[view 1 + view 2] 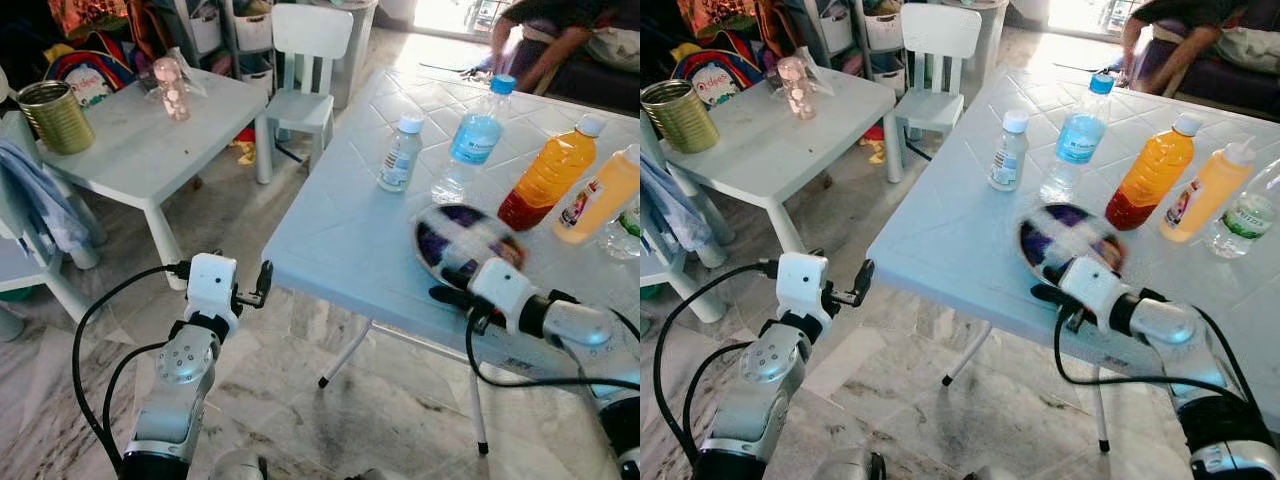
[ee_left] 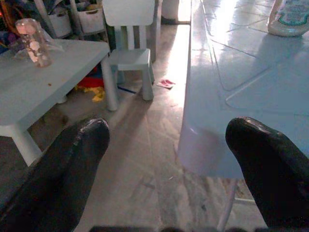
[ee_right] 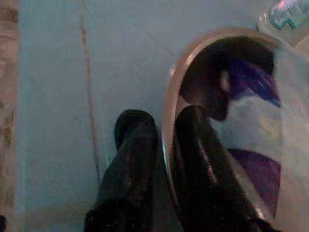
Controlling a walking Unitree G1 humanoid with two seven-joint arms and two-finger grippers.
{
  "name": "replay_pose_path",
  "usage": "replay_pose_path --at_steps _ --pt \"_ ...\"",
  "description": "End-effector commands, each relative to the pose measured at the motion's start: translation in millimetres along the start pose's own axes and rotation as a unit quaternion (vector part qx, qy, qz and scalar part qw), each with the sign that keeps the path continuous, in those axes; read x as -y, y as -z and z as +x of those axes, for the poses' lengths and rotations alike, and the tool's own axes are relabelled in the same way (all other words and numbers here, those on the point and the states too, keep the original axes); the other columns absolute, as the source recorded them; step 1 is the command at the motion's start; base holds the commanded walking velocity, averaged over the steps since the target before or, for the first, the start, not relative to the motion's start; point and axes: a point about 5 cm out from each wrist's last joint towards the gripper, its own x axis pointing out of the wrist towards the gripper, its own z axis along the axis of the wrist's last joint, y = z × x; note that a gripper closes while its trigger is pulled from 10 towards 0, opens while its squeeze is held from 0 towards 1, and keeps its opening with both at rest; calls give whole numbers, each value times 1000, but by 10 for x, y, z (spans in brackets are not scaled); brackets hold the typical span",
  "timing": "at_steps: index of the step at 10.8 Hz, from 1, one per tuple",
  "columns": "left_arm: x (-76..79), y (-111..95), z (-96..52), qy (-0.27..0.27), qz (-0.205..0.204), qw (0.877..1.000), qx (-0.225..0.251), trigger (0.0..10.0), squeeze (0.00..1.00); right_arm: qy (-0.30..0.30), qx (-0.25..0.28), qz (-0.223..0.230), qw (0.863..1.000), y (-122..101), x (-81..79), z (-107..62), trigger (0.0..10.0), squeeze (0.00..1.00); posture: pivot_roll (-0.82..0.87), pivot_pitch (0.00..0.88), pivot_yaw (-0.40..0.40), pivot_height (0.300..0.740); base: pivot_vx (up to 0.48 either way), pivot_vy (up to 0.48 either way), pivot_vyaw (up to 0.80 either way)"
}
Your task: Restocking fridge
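Observation:
A round bowl (image 1: 462, 238) patterned in purple and white is tilted up on edge over the light blue table (image 1: 335, 235), near its front edge. My right gripper (image 1: 452, 292) is shut on the bowl's rim, with one finger inside and one outside (image 3: 137, 130). Behind the bowl stand a small white-capped bottle (image 1: 400, 152), a blue-capped water bottle (image 1: 470, 140), a dark orange drink bottle (image 1: 546, 172), a yellow-orange bottle (image 1: 597, 197) and a clear green-labelled bottle (image 1: 626, 228). My left gripper (image 1: 256, 286) is open and holds nothing, level with the table's left corner and just off it.
A low white table (image 1: 140, 150) to the left carries a tin can (image 1: 55, 115) and a pink jar (image 1: 172, 88). A small white chair (image 1: 305, 70) stands behind it. A person (image 1: 545, 35) sits at the back right. Marble floor lies below.

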Motion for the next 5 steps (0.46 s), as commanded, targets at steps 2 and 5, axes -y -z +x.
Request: replay_pose_path --at_steps 2,5 --pt "20 27 -15 2 5 1000 -11 10000 0 -35 -15 -5 999 94 -142 -21 0 0 112 64 -24 740 0 0 0" --pt "42 39 -13 4 4 1000 -15 10000 0 -74 8 -36 997 64 -256 -105 0 0 107 66 -24 740 0 0 0"
